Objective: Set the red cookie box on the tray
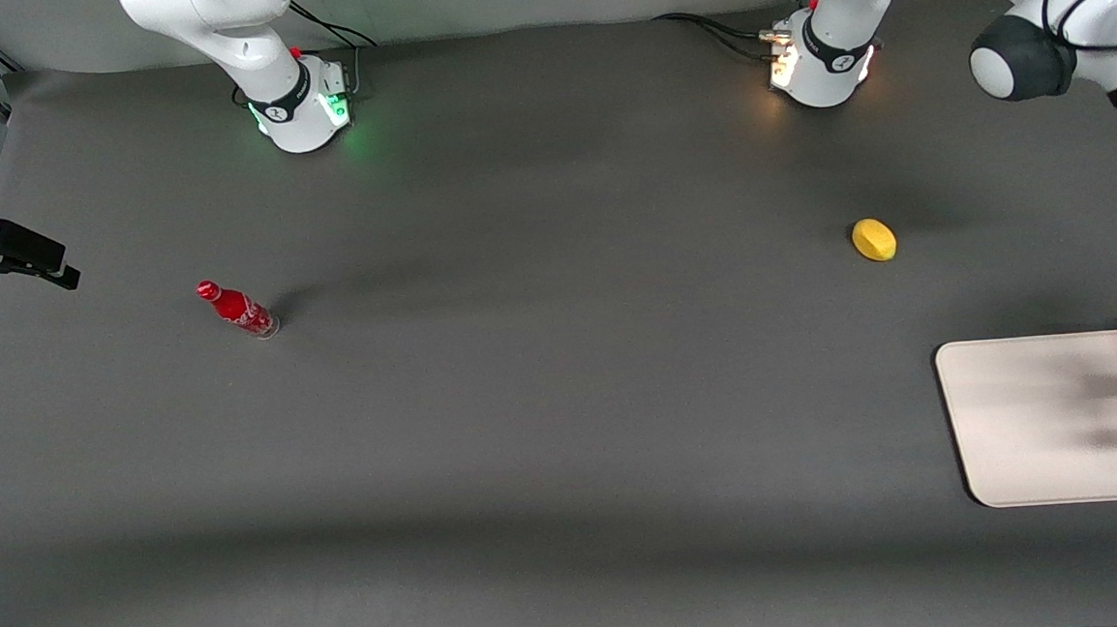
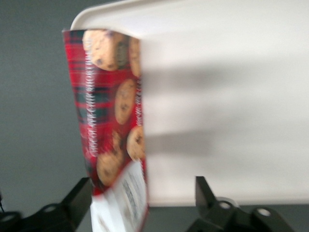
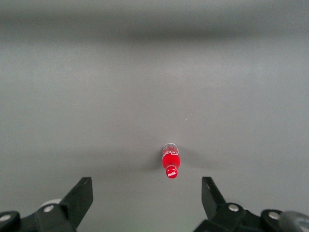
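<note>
My claw [image 2: 143, 200] is spread, fingers either side of the red cookie box [image 2: 110, 108] without clamping it. Box stands at the tray [image 1: 1040, 420] rim by the bench's working-arm edge, probably on it; long axis points away from me.

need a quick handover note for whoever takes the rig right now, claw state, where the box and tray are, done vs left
Claw: open above the tray's edge, fingers spread wide, one finger by the red cookie box but not gripping it.
Red cookie box: stands on the tray, at its edge toward the working arm's end.
Tray: flat on the table, nearer the front camera than the lemon.
Done: box appears placed and released.
Left: lift the claw clear.
</note>
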